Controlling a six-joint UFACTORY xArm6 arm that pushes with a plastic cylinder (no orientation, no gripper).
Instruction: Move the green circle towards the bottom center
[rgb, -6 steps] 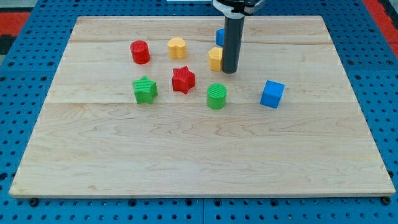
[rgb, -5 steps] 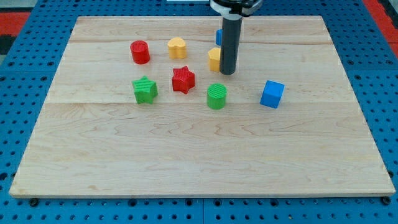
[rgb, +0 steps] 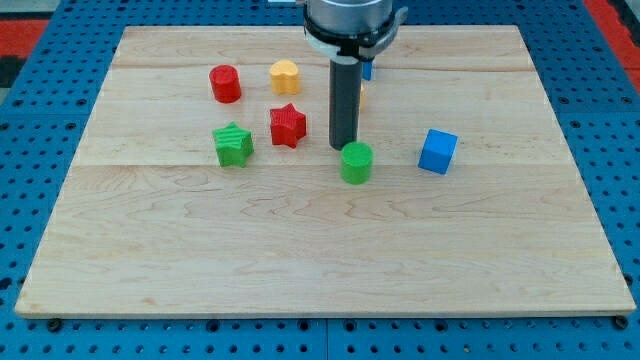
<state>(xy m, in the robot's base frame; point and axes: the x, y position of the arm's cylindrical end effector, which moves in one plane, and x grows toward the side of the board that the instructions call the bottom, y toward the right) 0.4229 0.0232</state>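
Observation:
The green circle (rgb: 356, 162) stands on the wooden board (rgb: 320, 250), a little right of the middle. My tip (rgb: 343, 147) is just above it toward the view's top, touching or nearly touching its upper left edge. The rod rises straight up from there and hides most of a yellow block and a blue block behind it.
A red star (rgb: 287, 125) lies left of the rod. A green block (rgb: 233, 144) sits further left. A red cylinder (rgb: 225, 83) and a yellow block (rgb: 285, 75) are at the upper left. A blue cube (rgb: 437, 151) lies right of the green circle.
My tip moved left and toward the view's bottom, from beside the yellow block to behind the green circle. The green circle shifted slightly down and right. The red star shifted slightly left.

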